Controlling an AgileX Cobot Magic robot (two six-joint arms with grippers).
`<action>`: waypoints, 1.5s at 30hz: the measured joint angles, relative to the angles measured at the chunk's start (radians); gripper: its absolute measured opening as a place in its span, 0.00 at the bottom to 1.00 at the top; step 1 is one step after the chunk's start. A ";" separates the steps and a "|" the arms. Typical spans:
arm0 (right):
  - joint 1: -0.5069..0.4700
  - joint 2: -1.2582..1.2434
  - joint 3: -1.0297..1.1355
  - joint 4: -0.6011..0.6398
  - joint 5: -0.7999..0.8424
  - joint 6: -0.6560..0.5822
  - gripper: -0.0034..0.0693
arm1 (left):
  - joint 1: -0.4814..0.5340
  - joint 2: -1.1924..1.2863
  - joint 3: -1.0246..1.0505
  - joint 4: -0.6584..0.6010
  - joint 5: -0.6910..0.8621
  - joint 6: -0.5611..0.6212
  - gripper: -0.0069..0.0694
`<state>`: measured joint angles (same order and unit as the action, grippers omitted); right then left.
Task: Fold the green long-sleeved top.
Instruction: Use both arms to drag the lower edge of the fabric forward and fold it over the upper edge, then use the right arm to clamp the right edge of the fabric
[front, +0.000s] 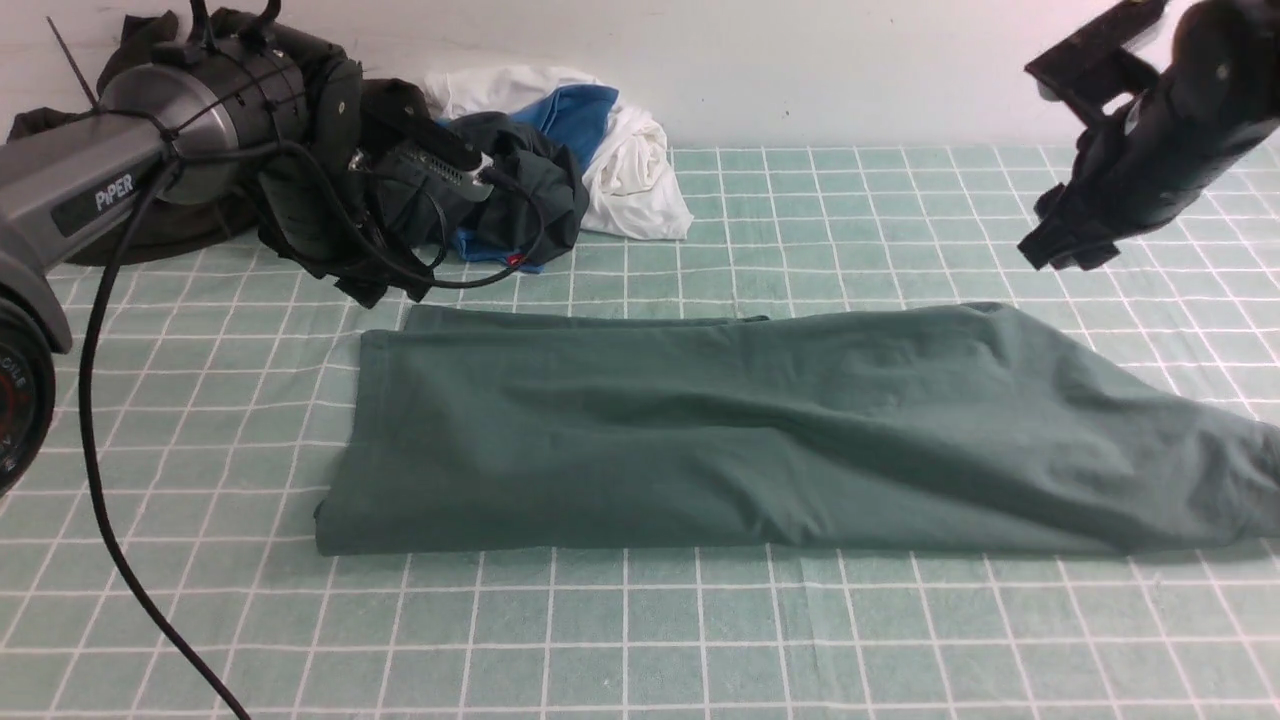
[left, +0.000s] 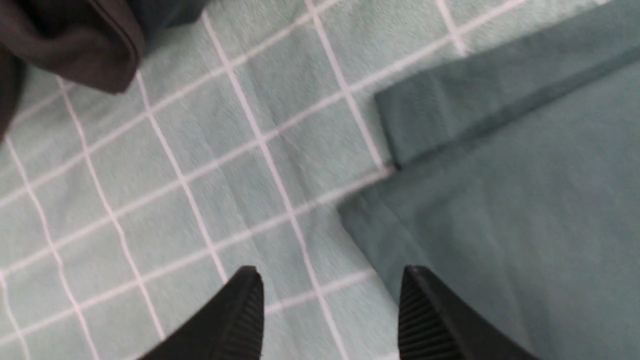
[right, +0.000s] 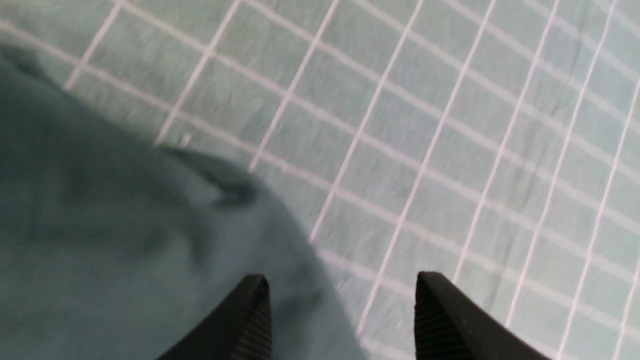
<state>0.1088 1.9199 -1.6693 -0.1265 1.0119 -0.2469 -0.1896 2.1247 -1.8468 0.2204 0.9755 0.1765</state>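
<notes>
Front: green top (front: 740, 430) folded into long band, flat on checked mat (front: 640, 640), spanning centre to R edge. Clothes pile (front: 600, 170) behind it, far L.
L wrist: left gripper (left: 330, 320) jaws apart, nothing between, above top's corner.
R wrist: right gripper (right: 342, 320) jaws apart, empty, above top's edge.

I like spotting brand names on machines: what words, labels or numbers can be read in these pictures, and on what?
"PiPER": white letters on the left arm.
Letters on the round joint at the front view's left edge: cut off, not readable.
The red tag on the dark garment: too small to read.
The green long-sleeved top: no writing shows.
Wrist views: no text.
</notes>
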 joint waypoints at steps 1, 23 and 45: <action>0.000 0.000 0.001 0.008 0.000 0.000 0.56 | -0.004 -0.005 0.000 -0.008 0.014 -0.002 0.54; -0.329 0.011 0.298 0.048 -0.037 0.254 0.59 | -0.093 -0.061 0.371 -0.099 0.001 -0.005 0.09; -0.429 0.117 0.296 0.239 -0.058 0.115 0.56 | -0.089 -0.086 0.382 -0.098 -0.008 -0.005 0.09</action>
<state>-0.3205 2.0372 -1.3737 0.1121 0.9536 -0.1315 -0.2790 2.0389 -1.4649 0.1229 0.9678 0.1717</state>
